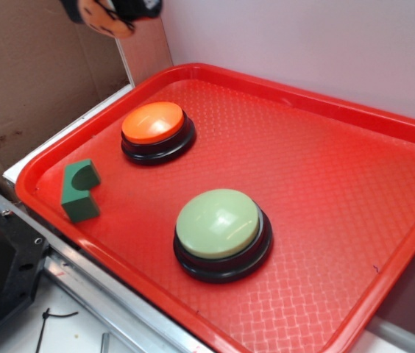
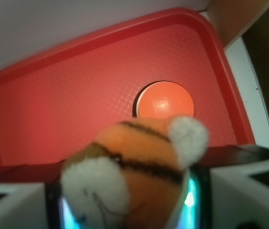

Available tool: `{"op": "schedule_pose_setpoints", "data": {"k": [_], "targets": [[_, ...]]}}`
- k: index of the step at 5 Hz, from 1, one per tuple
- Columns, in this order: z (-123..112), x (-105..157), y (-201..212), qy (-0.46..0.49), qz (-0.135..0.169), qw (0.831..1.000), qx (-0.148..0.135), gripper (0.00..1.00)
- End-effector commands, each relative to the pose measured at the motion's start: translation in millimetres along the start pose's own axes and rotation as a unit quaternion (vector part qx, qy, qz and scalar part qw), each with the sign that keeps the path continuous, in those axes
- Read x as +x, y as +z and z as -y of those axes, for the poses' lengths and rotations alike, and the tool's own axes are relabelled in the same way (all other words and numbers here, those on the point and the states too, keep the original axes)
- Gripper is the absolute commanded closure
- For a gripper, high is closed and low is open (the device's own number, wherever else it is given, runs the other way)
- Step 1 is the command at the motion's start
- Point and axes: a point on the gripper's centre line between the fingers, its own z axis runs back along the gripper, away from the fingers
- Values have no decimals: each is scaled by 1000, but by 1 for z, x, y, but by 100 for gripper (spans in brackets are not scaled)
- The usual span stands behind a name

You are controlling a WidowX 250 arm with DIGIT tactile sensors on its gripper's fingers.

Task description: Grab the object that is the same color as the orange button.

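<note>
the gripper (image 2: 125,210) is clamped on the orange tiger toy (image 2: 134,176), raised high over the tray (image 1: 325,220) above the orange button (image 1: 154,122); the grab looks done, needing only a steady hold

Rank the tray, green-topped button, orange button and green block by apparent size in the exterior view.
1. Red tray
2. Green-topped button, though it sits nearer the camera
3. Orange button, possibly the same true size
4. Green block
</note>
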Motion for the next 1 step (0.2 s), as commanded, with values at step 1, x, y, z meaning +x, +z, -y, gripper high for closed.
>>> {"op": "schedule_pose_setpoints", "data": {"k": [1], "targets": [[-9,19,-17,57,-39,998,-2,100]]}}
